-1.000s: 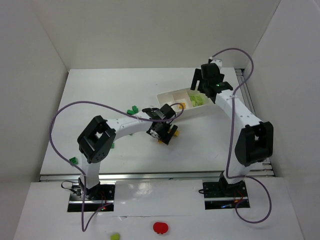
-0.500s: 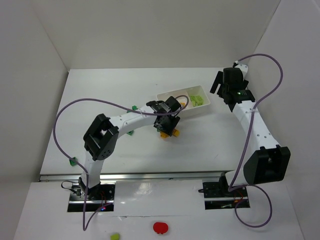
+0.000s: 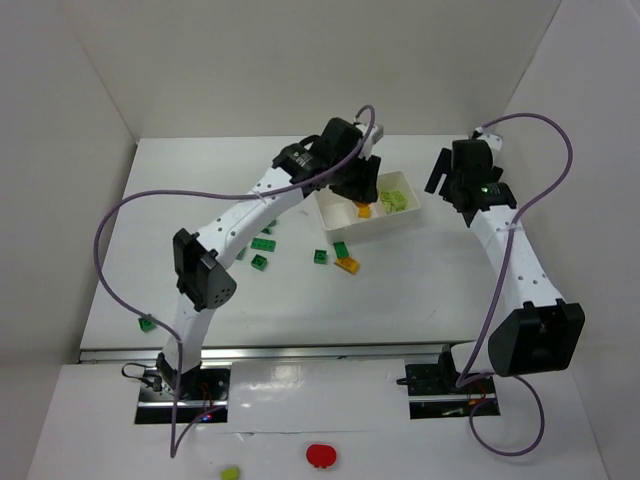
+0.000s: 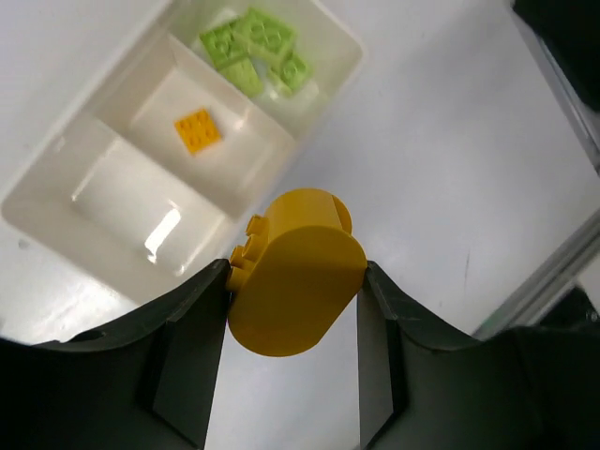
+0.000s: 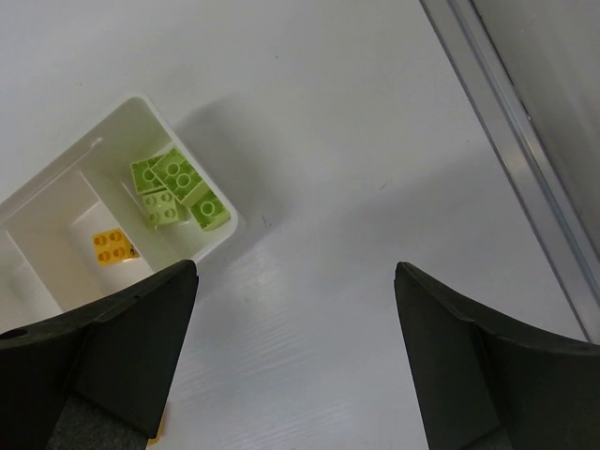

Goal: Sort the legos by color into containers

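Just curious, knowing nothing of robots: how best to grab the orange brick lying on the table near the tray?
Probably from straight above, pinching the orange brick by two opposite sides: it lies low on the table. Skip the side facing the green brick close by.

Seen from above, the left claw (image 3: 358,188) and its wrist covered the left end of the shallow white plastic tray (image 3: 385,228), so that compartment could not be read there. The rounded yellow plastic brick (image 4: 295,272) pinched between its fingers (image 4: 187,356) was hidden too. In the right wrist view the tray ran off the left edge, and a sliver of orange (image 5: 157,429) was mostly covered by a finger of the right claw (image 5: 295,267). Near the top view's bottom edge, a small pale yellow-green piece (image 3: 230,472) was too small to identify.
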